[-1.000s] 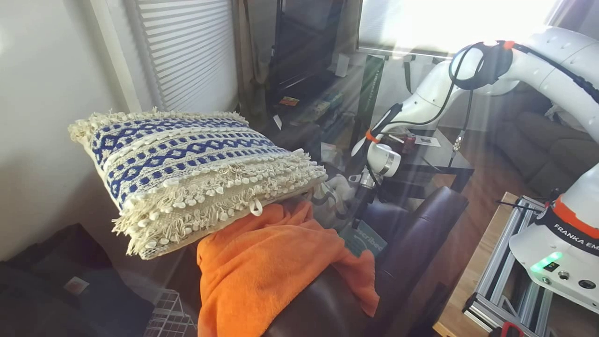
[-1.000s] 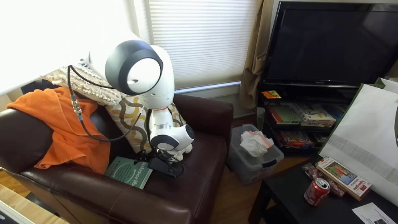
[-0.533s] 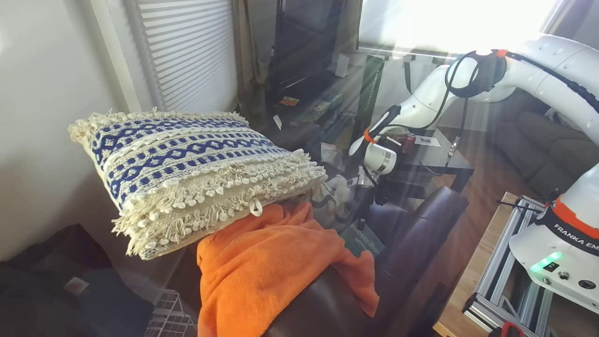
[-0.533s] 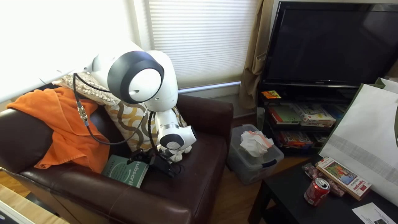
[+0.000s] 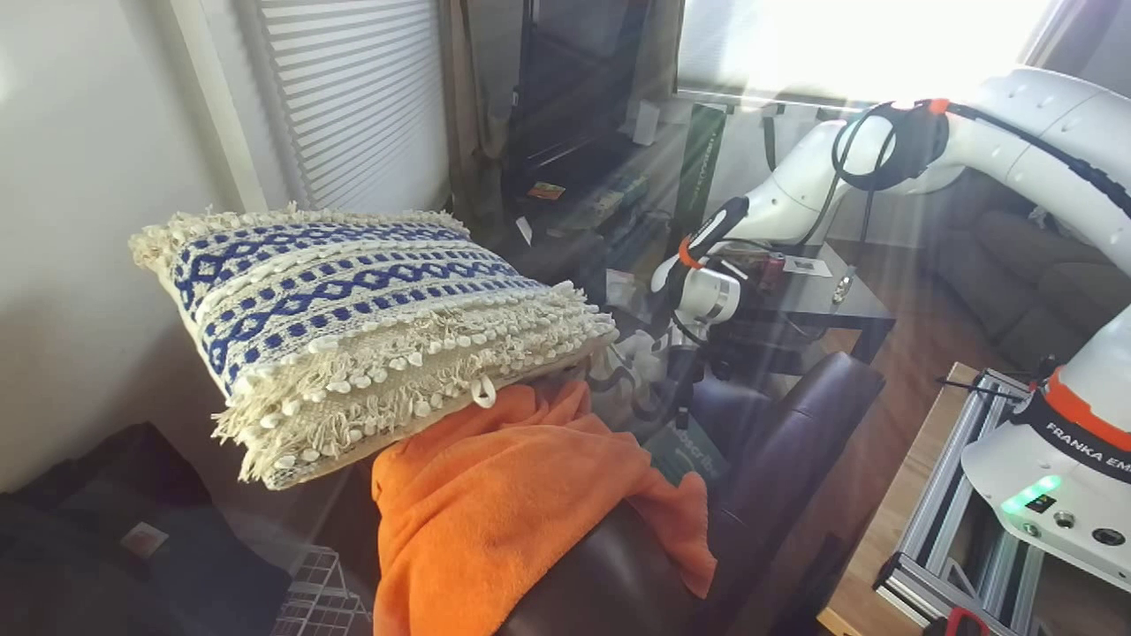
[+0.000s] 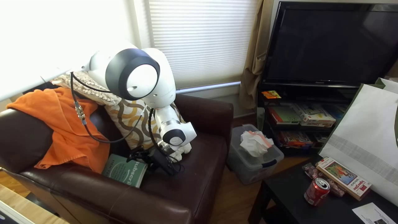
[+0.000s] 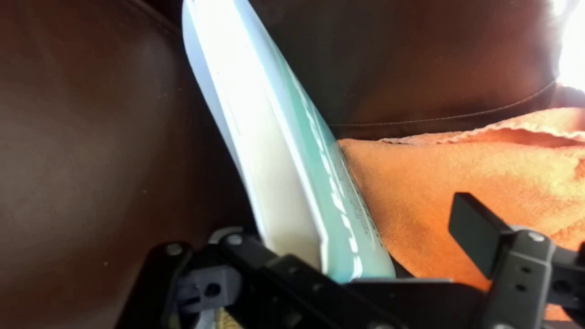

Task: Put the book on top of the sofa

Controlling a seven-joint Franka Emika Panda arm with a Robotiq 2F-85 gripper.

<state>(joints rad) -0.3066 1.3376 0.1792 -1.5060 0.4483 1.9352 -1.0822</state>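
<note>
The teal-green book (image 6: 126, 172) lies on the seat of the dark brown leather sofa (image 6: 130, 202), against the orange blanket. In an exterior view the book (image 5: 698, 452) shows partly behind the blanket. My gripper (image 6: 138, 158) is low over the seat, at the book's edge. In the wrist view the book (image 7: 338, 205) is seen from its page edge, lying across the space between my spread fingers (image 7: 354, 237). The right finger stands apart from the cover; the left finger's pad is hidden. Whether the left finger touches the book cannot be told.
The orange blanket (image 6: 71, 133) hangs over the sofa back and arm. A patterned pillow (image 6: 127, 121) and a small white plush (image 6: 180, 152) are behind my gripper. A fringed pillow (image 5: 371, 309) lies atop the sofa back. A black table (image 6: 289, 199) holds a red can (image 6: 316, 192).
My gripper has risen, and the hand has tilted so the fingers point more toward the blanket. The book has shifted slightly toward the blanket between the oldest frame and now.
</note>
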